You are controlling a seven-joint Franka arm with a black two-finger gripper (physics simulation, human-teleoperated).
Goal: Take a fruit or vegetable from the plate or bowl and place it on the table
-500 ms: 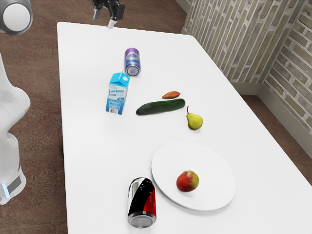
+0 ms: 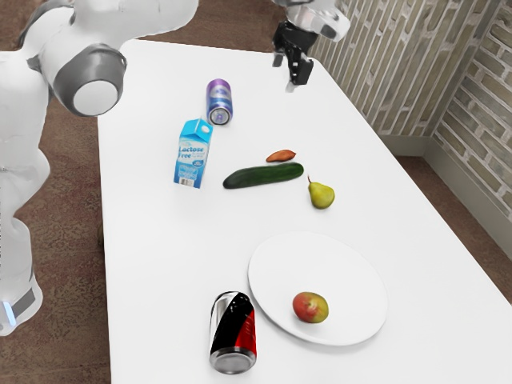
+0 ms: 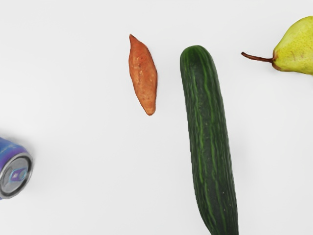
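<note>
High over the table's far end in the exterior view is my gripper (image 2: 285,74), open, its two fingertips apart with nothing between them. A red and green mango-like fruit (image 2: 310,307) lies on the white plate (image 2: 352,276), toward the plate's near side. The plate is far from my gripper. On the white table (image 2: 176,240), outside the plate, lie a green pear (image 2: 322,196), a cucumber (image 2: 264,175) and an orange sweet potato (image 2: 281,156). The wrist view looks down on the sweet potato (image 3: 143,76), cucumber (image 3: 206,137) and part of the pear (image 3: 296,49).
A black and red can (image 2: 233,332) lies beside the plate. The blue and white milk carton (image 2: 192,154) and a purple-blue can (image 2: 219,102) are farther up the table. Part of that purple-blue can (image 3: 14,169) is in the wrist view.
My arm has swung in over the far end, carrying the open gripper toward the exterior view's right and slightly lower there. The fruit on the plate has rolled a little, and the pear has shifted slightly.
</note>
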